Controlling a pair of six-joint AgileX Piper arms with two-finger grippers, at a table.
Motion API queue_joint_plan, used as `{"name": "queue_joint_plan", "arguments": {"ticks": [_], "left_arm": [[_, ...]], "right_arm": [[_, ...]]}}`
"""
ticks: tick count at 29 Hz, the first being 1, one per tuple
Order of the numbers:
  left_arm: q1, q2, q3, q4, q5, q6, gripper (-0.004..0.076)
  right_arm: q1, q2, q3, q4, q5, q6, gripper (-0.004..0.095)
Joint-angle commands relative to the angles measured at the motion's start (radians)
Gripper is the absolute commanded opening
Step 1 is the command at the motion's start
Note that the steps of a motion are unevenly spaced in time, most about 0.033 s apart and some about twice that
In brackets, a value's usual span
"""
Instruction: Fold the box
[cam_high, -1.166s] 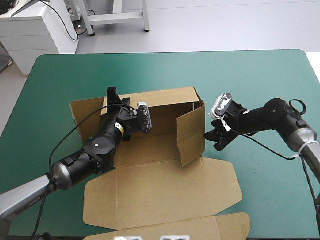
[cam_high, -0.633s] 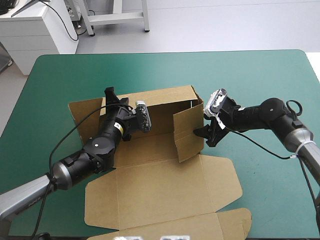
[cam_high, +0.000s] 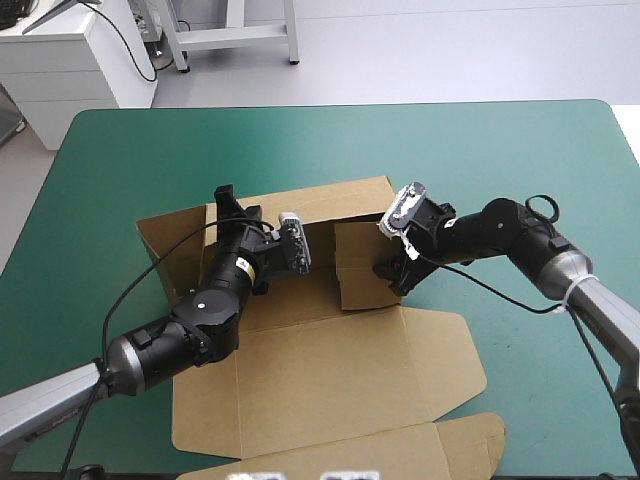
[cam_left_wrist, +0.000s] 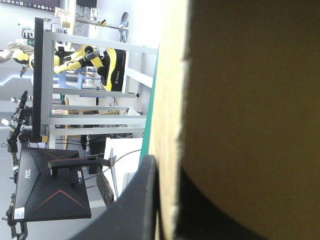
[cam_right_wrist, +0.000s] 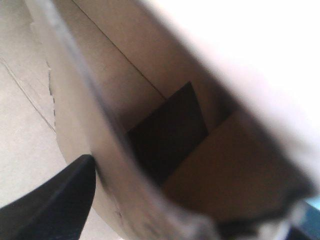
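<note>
Clamped by left gripper (cam_high: 235, 207), board pinched tight: rear wall of brown box (cam_high: 330, 380), standing upright. At right gripper (cam_high: 386, 270): side flap, angled inward; grip impossible to tell. In front of both, toward near edge: front panel and lid flaps lying flat. Beyond rear wall: bare teal-green table cover (cam_high: 140, 150).

The box (cam_high: 320, 370) is plain brown board, matt and faintly fibrous, scored with pressed creases. Its cut edge (cam_left_wrist: 170, 100) looks paler and rough. Around the box, the teal-green cover (cam_high: 480, 150) is smooth and evenly matt. The fingers (cam_left_wrist: 135, 210) of the left gripper (cam_left_wrist: 167, 167), on the box's wall, are smooth black plastic with a dull sheen. Over the box, the left arm (cam_high: 200, 300) is glossy black, turning to grey metal farther from the box.
</note>
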Motion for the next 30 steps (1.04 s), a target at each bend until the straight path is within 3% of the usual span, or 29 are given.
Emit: {"name": "queue_joint_plan", "arguments": {"ticks": [1, 7, 15, 20, 23, 30], "left_arm": [[-0.014, -0.026, -0.017, -0.022, 0.020, -0.013, -0.0007], [-0.016, -0.028, -0.004, -0.090, -0.052, -0.013, -0.0008], [-0.016, -0.023, -0.007, -0.044, -0.097, -0.054, -0.0008], [-0.016, -0.023, -0.007, -0.044, -0.084, -0.054, -0.0008], [-0.016, -0.023, -0.007, -0.044, -0.081, -0.054, -0.0008], [-0.016, -0.023, -0.007, -0.037, -0.081, -0.054, -0.0008]], "right_arm": [[-0.004, -0.027, -0.029, -0.027, -0.048, 0.039, 0.0673], [-0.004, -0.027, -0.033, -0.184, -0.084, 0.171, 0.0673], [-0.004, -0.026, -0.039, 0.081, -0.010, 0.066, 0.0669], [-0.004, -0.026, -0.039, 0.087, 0.003, 0.063, 0.0635], [-0.004, -0.026, -0.039, 0.078, 0.019, 0.056, 0.0538], [-0.004, -0.026, -0.039, 0.072, 0.062, 0.054, 0.0105]]}}
